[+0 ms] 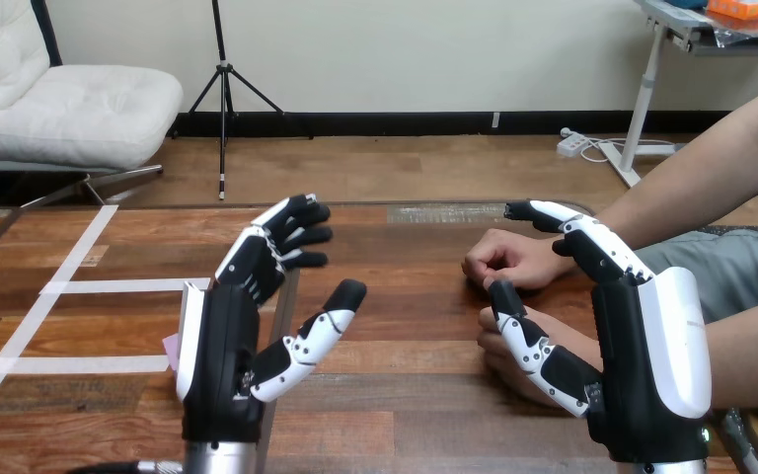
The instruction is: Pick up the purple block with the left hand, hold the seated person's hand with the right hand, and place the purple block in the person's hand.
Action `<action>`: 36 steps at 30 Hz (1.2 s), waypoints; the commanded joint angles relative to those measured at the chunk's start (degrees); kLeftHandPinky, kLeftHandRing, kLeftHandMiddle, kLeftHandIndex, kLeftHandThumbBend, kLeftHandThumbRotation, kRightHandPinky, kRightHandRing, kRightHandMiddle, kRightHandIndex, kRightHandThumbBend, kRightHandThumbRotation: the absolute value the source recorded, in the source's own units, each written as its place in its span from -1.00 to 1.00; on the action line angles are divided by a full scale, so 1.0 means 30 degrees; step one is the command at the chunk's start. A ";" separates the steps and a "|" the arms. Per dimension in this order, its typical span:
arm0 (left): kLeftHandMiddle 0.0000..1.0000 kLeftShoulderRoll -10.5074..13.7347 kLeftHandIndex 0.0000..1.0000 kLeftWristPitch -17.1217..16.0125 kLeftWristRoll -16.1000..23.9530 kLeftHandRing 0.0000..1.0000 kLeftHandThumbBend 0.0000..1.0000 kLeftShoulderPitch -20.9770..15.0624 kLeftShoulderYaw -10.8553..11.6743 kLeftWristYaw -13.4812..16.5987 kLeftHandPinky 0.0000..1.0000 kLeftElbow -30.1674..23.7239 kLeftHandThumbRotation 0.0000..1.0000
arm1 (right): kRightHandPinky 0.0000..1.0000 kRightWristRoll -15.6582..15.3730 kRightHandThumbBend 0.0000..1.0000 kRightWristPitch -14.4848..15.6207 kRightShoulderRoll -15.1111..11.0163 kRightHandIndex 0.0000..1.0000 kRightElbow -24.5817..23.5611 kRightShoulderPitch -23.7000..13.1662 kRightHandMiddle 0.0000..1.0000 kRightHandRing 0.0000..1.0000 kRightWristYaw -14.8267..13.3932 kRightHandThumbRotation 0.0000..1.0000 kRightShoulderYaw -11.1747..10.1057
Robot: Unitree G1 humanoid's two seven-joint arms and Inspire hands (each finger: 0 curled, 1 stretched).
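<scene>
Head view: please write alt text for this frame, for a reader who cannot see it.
Both robot hands are open over a wooden table and hold nothing. The left hand hides most of the purple block, which peeks out at its left edge. The right hand is close beside the person's hands, which rest loosely closed on the table.

left hand (222, 341) raised, right hand (642, 346) raised, fingers relaxed
</scene>
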 commanded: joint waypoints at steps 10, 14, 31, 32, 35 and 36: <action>0.69 0.2821 0.67 0.2669 0.5907 0.65 0.38 -0.0553 0.1629 0.2706 0.52 -0.4090 -0.39 | 0.34 0.0152 -0.28 -0.0132 0.0031 0.45 -0.0702 -0.0972 0.53 0.49 -0.0058 -1.00 -0.0304; 0.71 0.3708 0.68 0.3878 0.6856 0.66 0.41 -0.0222 0.1832 0.2658 0.53 -0.5530 -0.37 | 0.34 0.0171 -0.28 -0.0139 0.0015 0.45 -0.0652 -0.0986 0.53 0.49 -0.0063 -1.00 -0.0329; 0.75 0.6205 0.69 0.8035 0.6993 0.66 0.52 0.1156 0.2030 0.0611 0.43 -1.0075 -0.39 | 0.34 0.0313 -0.29 -0.0126 -0.0021 0.46 -0.0568 -0.1027 0.54 0.50 0.0065 -1.00 -0.0363; 0.75 0.6443 0.69 0.8339 0.7120 0.67 0.51 0.1203 0.2053 0.0400 0.44 -1.0316 -0.39 | 0.34 0.0308 -0.29 -0.0138 -0.0029 0.46 -0.0561 -0.1038 0.54 0.50 0.0065 -1.00 -0.0366; 0.76 0.6944 0.71 0.9109 0.7455 0.69 0.48 0.1315 0.2041 -0.0013 0.48 -1.0867 -0.38 | 0.35 0.0303 -0.29 -0.0144 -0.0033 0.46 -0.0561 -0.1046 0.54 0.50 0.0080 -1.00 -0.0376; 0.76 0.7089 0.71 0.9362 0.7583 0.70 0.47 0.1348 0.2033 -0.0133 0.50 -1.1027 -0.39 | 0.35 0.0301 -0.29 -0.0135 -0.0027 0.46 -0.0567 -0.1043 0.54 0.50 0.0088 -1.00 -0.0378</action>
